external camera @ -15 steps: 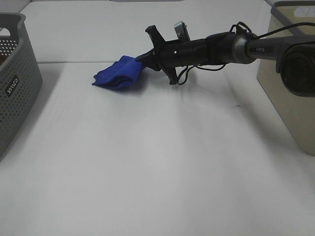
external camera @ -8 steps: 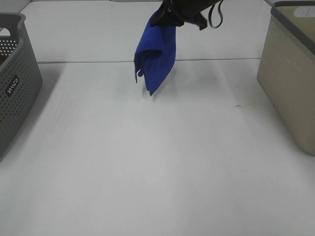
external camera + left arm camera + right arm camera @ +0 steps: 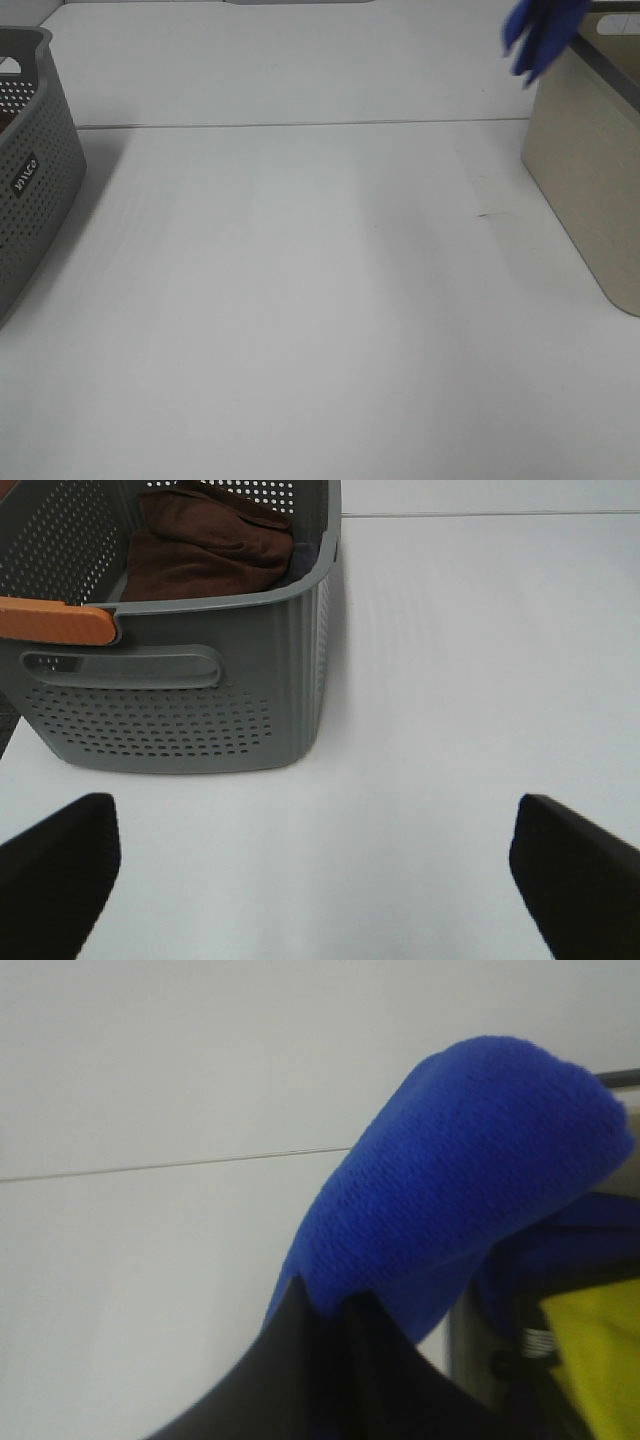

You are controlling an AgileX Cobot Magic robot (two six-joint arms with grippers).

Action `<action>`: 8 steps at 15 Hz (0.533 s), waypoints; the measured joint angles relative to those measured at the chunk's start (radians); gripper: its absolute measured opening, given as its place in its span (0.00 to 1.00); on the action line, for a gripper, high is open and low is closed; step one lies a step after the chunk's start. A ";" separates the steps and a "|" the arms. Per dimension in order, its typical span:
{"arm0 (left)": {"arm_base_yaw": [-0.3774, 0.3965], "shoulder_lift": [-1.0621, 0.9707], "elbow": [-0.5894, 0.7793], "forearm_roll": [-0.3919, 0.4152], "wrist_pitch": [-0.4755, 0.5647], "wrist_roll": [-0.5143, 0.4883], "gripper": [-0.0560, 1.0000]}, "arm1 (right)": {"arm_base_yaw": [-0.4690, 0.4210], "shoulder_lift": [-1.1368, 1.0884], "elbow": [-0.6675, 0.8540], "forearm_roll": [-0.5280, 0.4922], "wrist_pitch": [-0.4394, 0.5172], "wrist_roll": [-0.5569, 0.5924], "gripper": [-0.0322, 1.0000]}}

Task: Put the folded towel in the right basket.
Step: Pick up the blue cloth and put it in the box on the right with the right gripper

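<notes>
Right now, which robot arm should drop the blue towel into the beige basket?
The right one. The right gripper is shut on the blue folded towel, which hangs by the rim of the beige plastic basket. The left gripper is open, over by the grey perforated basket.

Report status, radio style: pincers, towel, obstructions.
Left pincer open. Right pincer shut on towel, aloft at right basket rim. Nothing in the way.

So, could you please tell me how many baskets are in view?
2. A grey perforated basket on the left and a beige basket on the right, with the blue towel hanging by its rim.
</notes>
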 joint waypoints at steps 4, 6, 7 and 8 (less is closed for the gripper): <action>0.000 0.000 0.000 0.000 0.000 0.000 0.99 | -0.218 0.006 0.000 -0.005 0.049 -0.025 0.07; 0.000 0.000 0.000 0.000 0.000 0.000 0.99 | -0.243 0.048 0.000 -0.055 0.053 -0.032 0.07; 0.000 0.000 0.000 0.000 0.000 0.000 0.99 | -0.243 0.075 0.000 -0.085 0.063 -0.035 0.07; 0.000 0.000 0.000 0.000 0.000 0.000 0.99 | -0.243 0.127 0.000 -0.105 0.090 -0.020 0.07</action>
